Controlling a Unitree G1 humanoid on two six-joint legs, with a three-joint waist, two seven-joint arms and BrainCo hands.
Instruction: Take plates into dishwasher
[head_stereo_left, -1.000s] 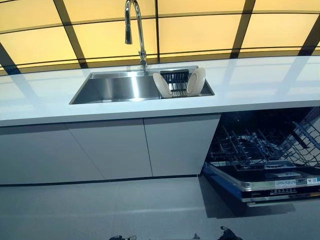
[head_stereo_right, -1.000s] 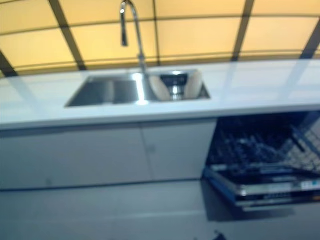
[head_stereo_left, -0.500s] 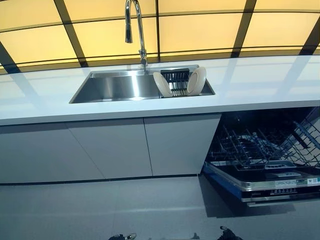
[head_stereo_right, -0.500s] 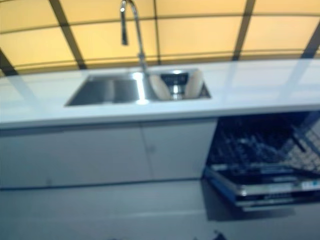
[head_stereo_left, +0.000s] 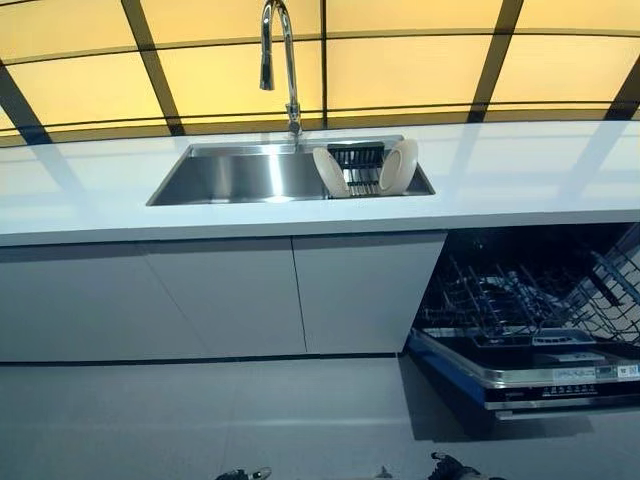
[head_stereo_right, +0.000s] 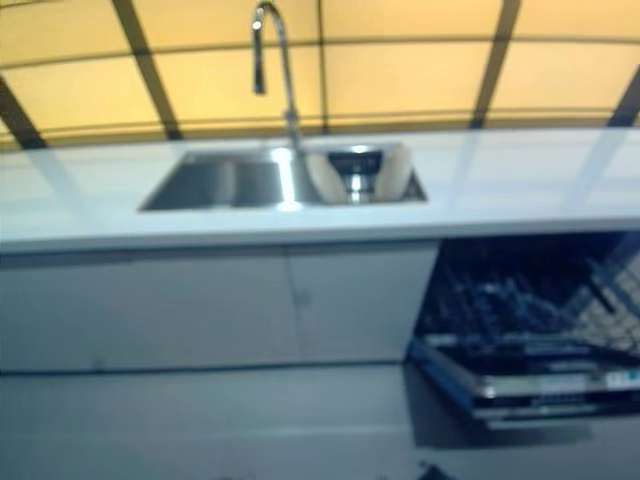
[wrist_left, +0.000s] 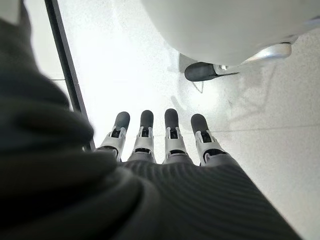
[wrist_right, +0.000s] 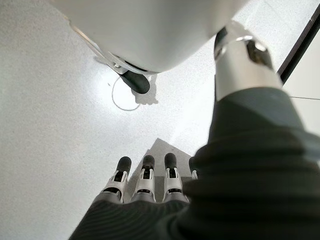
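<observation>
In the sink (head_stereo_left: 230, 176), at 12 o'clock, two plates (head_stereo_left: 398, 166) were propped on edge by a small rack (head_stereo_left: 358, 165). At 4 o'clock, the dishwasher (head_stereo_left: 530, 320) was open. Left hand (wrist_left: 165, 150) and right hand (wrist_right: 145, 187) were kept low, fingers released.

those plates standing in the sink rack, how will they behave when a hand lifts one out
The two plates look like glazed ceramic: probably stiff, smooth and slippery, and breakable if knocked on the steel sink. They stand on edge, leaning, in the rack, so one could tip or roll once freed.
</observation>
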